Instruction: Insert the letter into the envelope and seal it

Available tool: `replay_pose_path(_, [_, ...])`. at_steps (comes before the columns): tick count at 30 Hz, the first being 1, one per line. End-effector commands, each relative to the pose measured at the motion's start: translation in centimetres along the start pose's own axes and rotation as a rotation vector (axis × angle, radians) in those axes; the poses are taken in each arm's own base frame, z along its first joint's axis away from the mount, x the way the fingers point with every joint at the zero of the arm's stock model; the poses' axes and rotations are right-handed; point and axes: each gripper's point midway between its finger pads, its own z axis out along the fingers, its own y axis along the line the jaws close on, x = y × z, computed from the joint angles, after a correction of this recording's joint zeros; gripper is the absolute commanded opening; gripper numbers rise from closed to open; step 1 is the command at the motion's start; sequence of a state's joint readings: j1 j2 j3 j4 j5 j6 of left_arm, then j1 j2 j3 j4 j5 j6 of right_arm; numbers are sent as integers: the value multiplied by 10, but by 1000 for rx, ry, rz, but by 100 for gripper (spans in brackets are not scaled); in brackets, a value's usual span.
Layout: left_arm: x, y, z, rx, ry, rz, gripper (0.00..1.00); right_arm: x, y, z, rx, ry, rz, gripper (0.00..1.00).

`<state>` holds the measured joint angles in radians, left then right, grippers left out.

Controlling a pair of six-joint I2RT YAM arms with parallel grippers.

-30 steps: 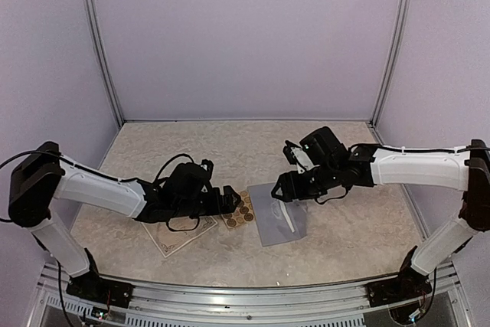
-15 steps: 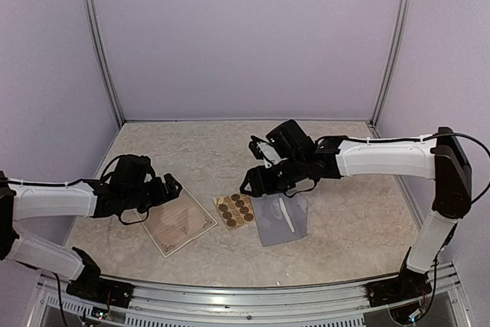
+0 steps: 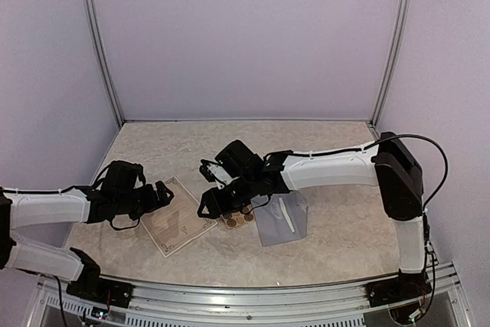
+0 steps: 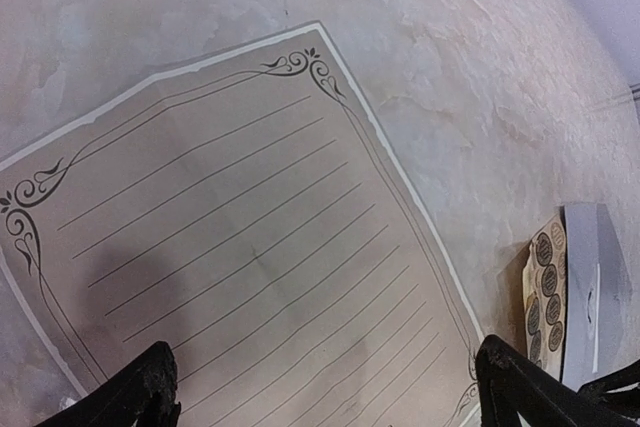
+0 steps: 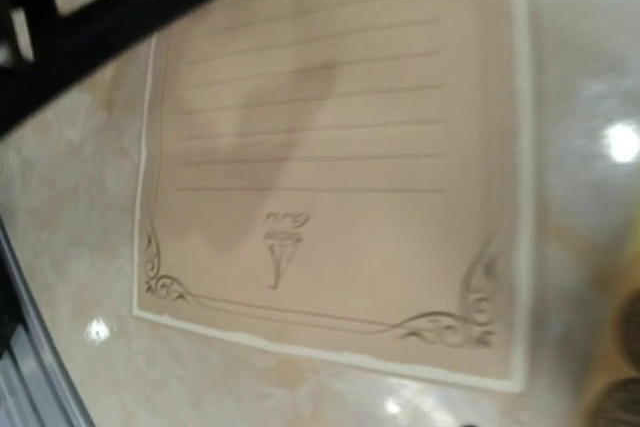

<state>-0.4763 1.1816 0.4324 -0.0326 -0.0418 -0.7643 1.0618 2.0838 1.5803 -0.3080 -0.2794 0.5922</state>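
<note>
Letter (image 3: 178,223) lay flat on table (image 3: 234,134), left of sticker sheet (image 3: 239,218); envelope (image 3: 282,220) just right of that sheet. Left gripper (image 3: 164,194) over letter, jaws wide apart; right gripper (image 3: 207,206) near letter's edge, jaw state unclear

There is one tan lined paper letter with a scrolled black border (image 3: 178,223). There is one flat grey-lavender rectangular paper envelope (image 3: 277,227), bearing one narrow white strip (image 3: 287,217). There is one tan sheet of round brown stickers (image 3: 243,218); the stickers are partly hidden, so uncounted. There are two black two-finger grippers: the left gripper (image 3: 164,195) and the right gripper (image 3: 208,206).
</note>
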Motion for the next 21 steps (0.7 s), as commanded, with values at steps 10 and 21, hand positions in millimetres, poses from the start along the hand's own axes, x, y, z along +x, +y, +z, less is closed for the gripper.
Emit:
replay_pose_path(10, [5,-27,5,159,18,47,98,29,-31,32,120,71,118,56])
replay_pose_path(21, [18,-23,8,168,57,55,98,39,-41,43,116,97,154,55])
